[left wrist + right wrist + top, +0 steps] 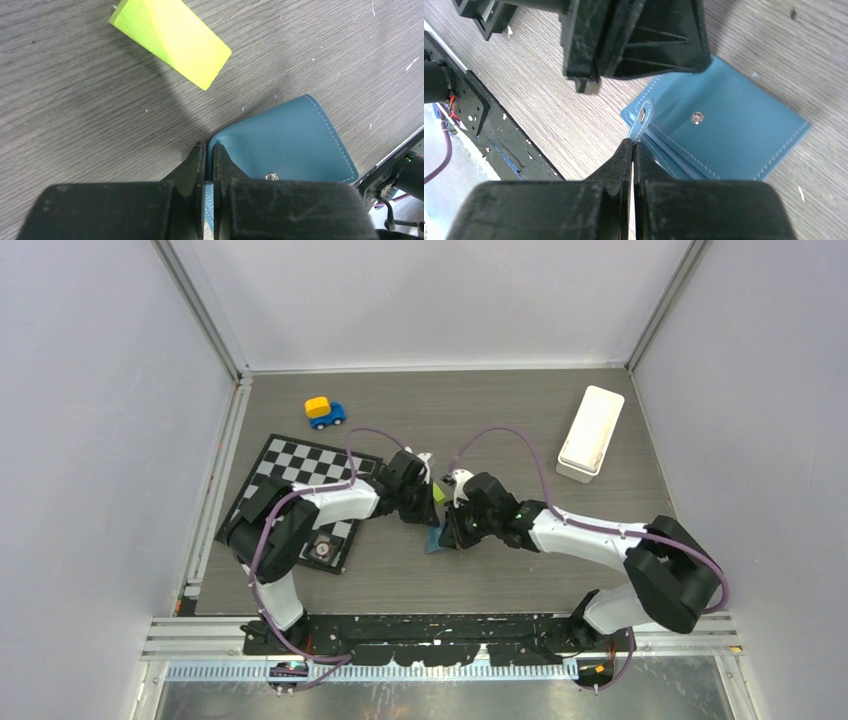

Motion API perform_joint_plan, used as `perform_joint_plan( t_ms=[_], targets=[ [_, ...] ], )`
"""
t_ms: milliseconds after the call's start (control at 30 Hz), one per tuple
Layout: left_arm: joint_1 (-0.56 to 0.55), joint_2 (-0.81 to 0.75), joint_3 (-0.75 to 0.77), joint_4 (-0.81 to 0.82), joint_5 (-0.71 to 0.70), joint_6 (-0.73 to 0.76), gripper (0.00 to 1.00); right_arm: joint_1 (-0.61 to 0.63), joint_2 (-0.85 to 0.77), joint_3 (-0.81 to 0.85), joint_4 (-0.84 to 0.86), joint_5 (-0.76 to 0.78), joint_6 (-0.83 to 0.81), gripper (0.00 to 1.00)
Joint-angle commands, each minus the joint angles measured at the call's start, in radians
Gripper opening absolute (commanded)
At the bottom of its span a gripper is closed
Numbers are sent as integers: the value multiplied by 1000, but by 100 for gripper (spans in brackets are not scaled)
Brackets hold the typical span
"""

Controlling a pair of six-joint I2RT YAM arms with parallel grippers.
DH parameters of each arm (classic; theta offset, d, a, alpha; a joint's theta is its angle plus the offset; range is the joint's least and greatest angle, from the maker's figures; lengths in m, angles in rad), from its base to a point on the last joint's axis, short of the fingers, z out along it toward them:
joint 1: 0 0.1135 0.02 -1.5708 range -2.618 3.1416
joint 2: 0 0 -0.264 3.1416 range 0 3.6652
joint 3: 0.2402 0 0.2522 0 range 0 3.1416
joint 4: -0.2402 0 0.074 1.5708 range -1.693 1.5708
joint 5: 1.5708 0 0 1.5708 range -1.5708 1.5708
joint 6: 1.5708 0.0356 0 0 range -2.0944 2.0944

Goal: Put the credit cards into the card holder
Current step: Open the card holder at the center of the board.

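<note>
Grey wood-grain table [450,400] fills the top view between pale walls. Both arms reach in from the bottom edge and meet at frame centre. Left claw [418,502] sits upper left of the meeting point, right claw [452,532] just lower right of it, the two nearly touching. Checkerboard mat [300,465] lies left of centre, partly under the left arm. Long white tray [590,432] lies upper right, well apart from the arms. Card holder [436,538], teal-blue, lies on the table at centre between the two claws, mostly hidden from above. Left wrist view: card holder [295,145] in the lower right of the frame, outer face up, stitched edge visible. Left claw [209,150] is pressed together on its rounded corner, and pale blue lining shows in the thin slit between the fingers. Right wrist view: card holder [744,135] at centre right, partly opened, inner layers fanned. Right claw [633,145] is pinched on the pale flap that carries the tab [642,115]. Blue and yellow toy car [324,412] stands upper left, above the mat. Lime-green block [170,40] lies near the holder, not touching it. Snap stud [271,176] sits on the holder's face.
</note>
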Motion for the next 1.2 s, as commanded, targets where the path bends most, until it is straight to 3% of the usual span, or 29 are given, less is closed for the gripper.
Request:
perform_joint_plan(
  t_ms=[0, 233, 367, 533, 733, 967, 1167],
  targets=[
    [-4, -4, -52, -13, -84, 5, 0, 24, -112, -38, 47, 28, 61, 7],
    [-5, -113, -149, 25, -148, -40, 0, 23, -246, -77, -60, 259, 133, 51],
    [-5, -186, -239, 104, -110, -122, 5, 23, -270, -67, -130, 365, 219, 64],
    [-20, -250, -300, 179, -24, -145, 22, 24, -236, -62, -160, 396, 371, 65],
    [-30, -346, -289, 67, -102, -44, 41, 36, -212, -112, -135, 411, 561, 67],
    [-39, -387, -283, 110, -20, 89, 56, 36, -138, -126, -52, 406, 599, 61],
    [-72, -333, -259, 193, 55, 155, 60, 37, -61, -126, 16, 416, 609, 59]
  ],
)
